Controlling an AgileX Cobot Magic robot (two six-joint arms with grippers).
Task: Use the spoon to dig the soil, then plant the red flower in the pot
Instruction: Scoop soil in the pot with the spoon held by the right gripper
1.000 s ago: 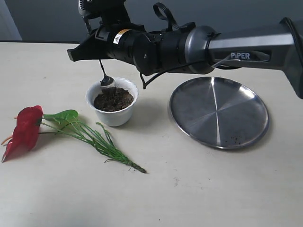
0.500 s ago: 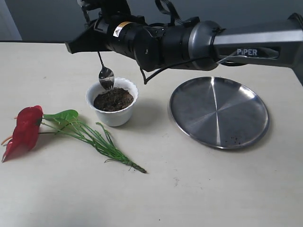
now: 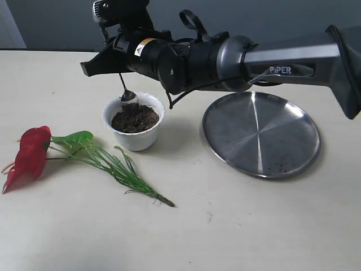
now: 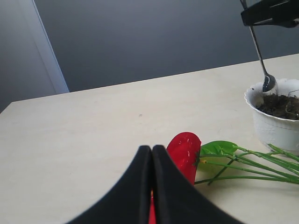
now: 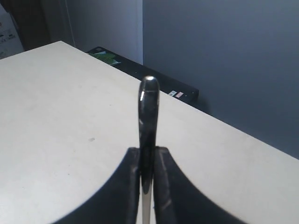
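Note:
The white scalloped pot (image 3: 135,135) holds dark soil (image 3: 134,118). My right gripper (image 3: 100,64) reaches across from the right and is shut on the silver spoon (image 3: 124,87). The spoon hangs down with its bowl at the pot's back rim, touching the soil's edge. In the right wrist view the handle (image 5: 148,107) stands up between that gripper's (image 5: 148,150) closed fingers. The red flower (image 3: 31,153) lies flat to the left of the pot, its stems running toward the front. My left gripper (image 4: 152,150) is shut and empty, held well above the table. The pot (image 4: 275,128) and spoon (image 4: 262,63) show beyond.
A large round steel plate (image 3: 260,133) lies to the right of the pot, with a few soil crumbs near its front rim. The flower's green leaf (image 3: 74,138) and thin stems (image 3: 121,169) spread across the table in front of the pot.
The right gripper lifted the spoon slightly above the pot, then lowered it back to the soil's back edge. The flower, pot and plate have not moved.

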